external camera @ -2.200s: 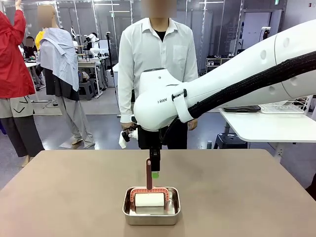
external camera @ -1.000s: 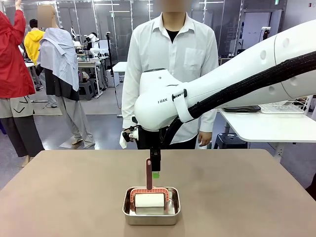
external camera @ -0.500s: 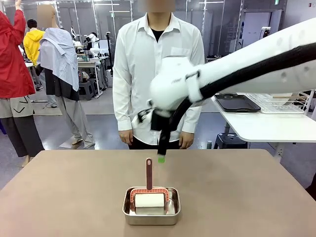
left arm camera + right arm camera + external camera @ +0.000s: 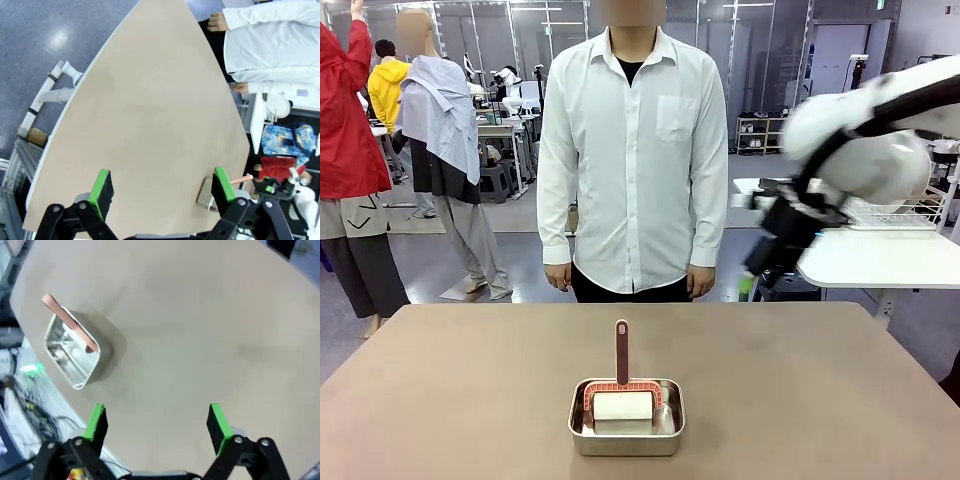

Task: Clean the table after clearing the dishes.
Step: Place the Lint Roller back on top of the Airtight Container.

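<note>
A lint roller (image 4: 623, 402) is standing in a small steel pan (image 4: 626, 417) near the robot-side edge of the wide taupe bench (image 4: 820, 400), its pink handle (image 4: 621, 350) sticking straight up, while a person in a white shirt (image 4: 632, 150) is waiting just beyond the far edge of the pan's bench. No plates or trays are sitting on the bench, so the clearing looks done and the wiping too. The right hand (image 4: 156, 422) is hanging high above the bench with its green pads (image 4: 216, 421) spread wide and nothing between them, the pan lying off to one side below it; in the front view that arm shows as a blur to the right of the pan. The left hand (image 4: 162, 190) is likewise gaping and holding nothing, over bare benchtop with the pan near one finger. Done well, the step probably means drawing the open right hand back to the right, clear of the upright handle, and leaving the roller in the pan. A white side table (image 4: 880, 255) and a busy workshop are filling the room behind.
</note>
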You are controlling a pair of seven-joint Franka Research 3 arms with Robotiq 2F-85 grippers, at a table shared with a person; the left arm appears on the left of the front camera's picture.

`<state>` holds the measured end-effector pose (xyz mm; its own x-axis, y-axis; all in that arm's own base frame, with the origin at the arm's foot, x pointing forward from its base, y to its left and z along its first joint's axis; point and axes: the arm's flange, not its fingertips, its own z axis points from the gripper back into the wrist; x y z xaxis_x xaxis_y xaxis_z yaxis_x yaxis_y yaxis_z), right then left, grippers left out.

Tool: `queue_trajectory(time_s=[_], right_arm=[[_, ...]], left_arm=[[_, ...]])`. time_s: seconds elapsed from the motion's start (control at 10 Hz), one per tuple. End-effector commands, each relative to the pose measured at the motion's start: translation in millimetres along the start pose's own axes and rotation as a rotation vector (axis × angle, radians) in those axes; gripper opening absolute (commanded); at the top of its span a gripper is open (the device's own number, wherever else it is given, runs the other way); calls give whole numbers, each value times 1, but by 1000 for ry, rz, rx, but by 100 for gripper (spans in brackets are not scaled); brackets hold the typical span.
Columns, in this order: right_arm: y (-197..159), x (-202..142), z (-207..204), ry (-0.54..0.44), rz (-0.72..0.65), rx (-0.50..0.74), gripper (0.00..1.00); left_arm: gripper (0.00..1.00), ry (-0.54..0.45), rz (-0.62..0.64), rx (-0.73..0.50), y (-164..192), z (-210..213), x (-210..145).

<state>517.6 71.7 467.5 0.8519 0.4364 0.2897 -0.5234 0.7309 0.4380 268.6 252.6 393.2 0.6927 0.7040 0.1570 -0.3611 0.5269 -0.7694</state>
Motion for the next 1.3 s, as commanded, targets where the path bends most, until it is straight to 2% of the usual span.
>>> queue_trajectory(time_s=[0.0, 0.1, 0.2, 0.3, 0.4, 0.5, 0.6, 0.7, 0.8, 0.9, 1.2], right_arm=[[-52, -88, 27, -411, -433, 220, 100], [-87, -133, 39, -522, -577, 250, 100], [-123, -186, 42, -685, -684, 390, 100], [-149, -231, 27, -807, -805, 449, 100], [-166, -269, -4, -880, -924, 453, 100], [-173, -295, -35, -993, -971, 515, 100], [-171, -316, -54, -1128, -996, 495, 100], [-168, -326, -59, -1221, -995, 478, 100], [-167, -328, -59, -1268, -945, 483, 100], [-185, -337, -40, -851, -1044, 458, 100], [-185, -337, -40, -851, -1044, 458, 100]], left_arm=[[100, -3, 0, 5, 0, 3, 1], [100, -3, 0, 5, 0, 3, 1], [100, -3, 0, 5, 0, 3, 1], [100, -3, 0, 5, 0, 3, 1], [100, -3, 0, 5, 0, 3, 1], [100, -3, 0, 5, 0, 3, 1], [100, -3, 0, 5, 0, 3, 1], [100, -3, 0, 5, 0, 3, 1], [100, -3, 0, 5, 0, 3, 1], [100, -3, 0, 5, 0, 3, 1], [100, -3, 0, 5, 0, 3, 1]])
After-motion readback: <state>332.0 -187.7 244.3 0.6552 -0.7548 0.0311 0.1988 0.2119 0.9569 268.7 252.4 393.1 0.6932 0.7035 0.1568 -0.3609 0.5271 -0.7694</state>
